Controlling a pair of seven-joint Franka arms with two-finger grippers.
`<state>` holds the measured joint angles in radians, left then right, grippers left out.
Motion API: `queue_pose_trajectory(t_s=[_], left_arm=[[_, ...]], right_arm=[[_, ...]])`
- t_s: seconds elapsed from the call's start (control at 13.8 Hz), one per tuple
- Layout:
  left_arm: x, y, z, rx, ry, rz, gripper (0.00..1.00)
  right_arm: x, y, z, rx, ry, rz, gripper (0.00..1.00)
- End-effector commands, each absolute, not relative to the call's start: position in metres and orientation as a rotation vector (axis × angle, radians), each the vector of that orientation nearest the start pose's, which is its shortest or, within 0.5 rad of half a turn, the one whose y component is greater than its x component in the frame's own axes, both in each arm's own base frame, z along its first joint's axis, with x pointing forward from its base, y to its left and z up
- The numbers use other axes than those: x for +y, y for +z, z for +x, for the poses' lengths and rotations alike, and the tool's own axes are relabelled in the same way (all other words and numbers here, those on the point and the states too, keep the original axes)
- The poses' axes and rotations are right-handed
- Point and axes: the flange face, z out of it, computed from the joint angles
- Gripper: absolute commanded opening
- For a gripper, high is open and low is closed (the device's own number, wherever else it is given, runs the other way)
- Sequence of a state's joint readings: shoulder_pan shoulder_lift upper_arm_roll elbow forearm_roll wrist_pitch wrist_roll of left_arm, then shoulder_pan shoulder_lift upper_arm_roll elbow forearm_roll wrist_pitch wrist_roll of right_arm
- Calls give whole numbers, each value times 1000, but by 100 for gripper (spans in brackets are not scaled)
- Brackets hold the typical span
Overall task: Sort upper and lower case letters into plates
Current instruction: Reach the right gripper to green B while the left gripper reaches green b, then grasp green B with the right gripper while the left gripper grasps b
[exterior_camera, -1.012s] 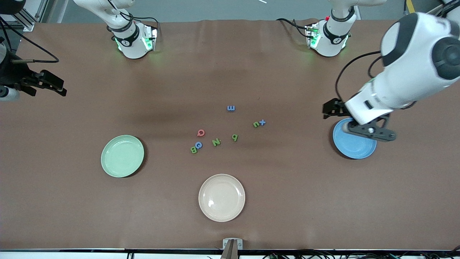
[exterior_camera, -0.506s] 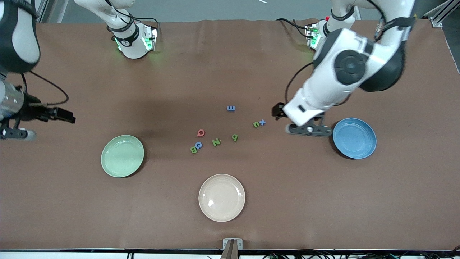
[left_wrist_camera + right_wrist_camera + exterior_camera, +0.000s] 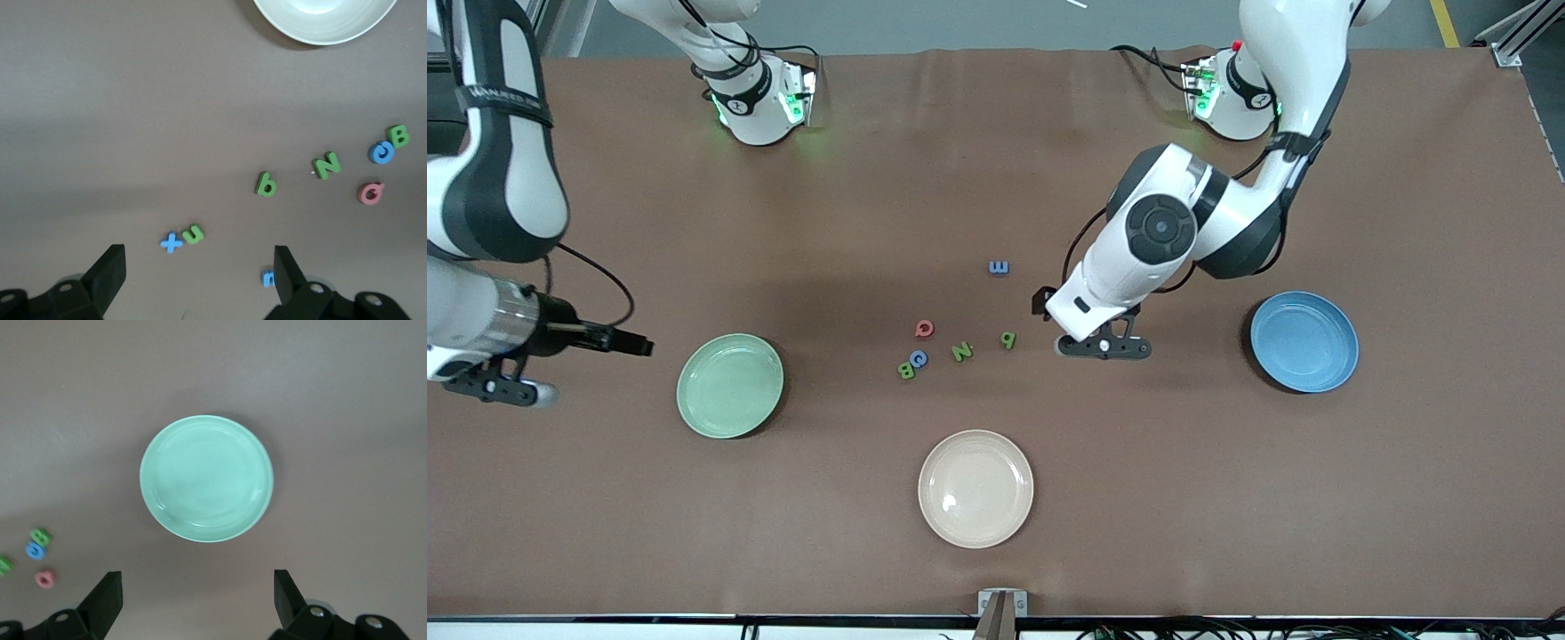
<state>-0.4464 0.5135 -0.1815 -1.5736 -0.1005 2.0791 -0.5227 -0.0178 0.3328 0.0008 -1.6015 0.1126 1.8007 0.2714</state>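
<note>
Brown table point(image 3: 1227, 498), letters point(image 3: 267, 185) under open left hand point(image 3: 199, 265)

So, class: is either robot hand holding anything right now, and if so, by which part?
Nothing is held. The left hand hangs open over the small toy letters; the right hand hangs open beside the pale mint green plate.

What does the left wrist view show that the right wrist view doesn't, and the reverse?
Only the left wrist view: the cream plate, the green b, green u, blue t and a blue letter half hidden by a finger of the open left gripper.
Only the right wrist view: the mint plate, with nothing in it, ahead of the open right gripper.
Both: the brown table, and the green N, green B, blue letter beside it and pink letter.
</note>
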Motion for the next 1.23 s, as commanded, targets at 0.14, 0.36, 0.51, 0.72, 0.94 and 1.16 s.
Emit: queue_pose_trajectory(t_s=[0.14,0.36,0.51,0.72,0.94,1.16], left_arm=[[-441,293,547,64,103,-3254,95],[-468,260,526,132,46,-3164,95],[-477,245,516,195,42,-3128,94],[-492,232,506,233,11,-3145,91],[-497,214,509,237,-39,-3187,90],[-500,203,509,261,-54,-3193,90]], right_arm=[[102,384,651,1043,221,-2895,100],[162,348,654,1283,176,-2811,100],[207,324,649,1383,143,-2767,100],[254,285,642,1478,108,-2704,100],[287,250,632,1558,92,-2660,100],[305,232,624,1563,80,-2661,95]])
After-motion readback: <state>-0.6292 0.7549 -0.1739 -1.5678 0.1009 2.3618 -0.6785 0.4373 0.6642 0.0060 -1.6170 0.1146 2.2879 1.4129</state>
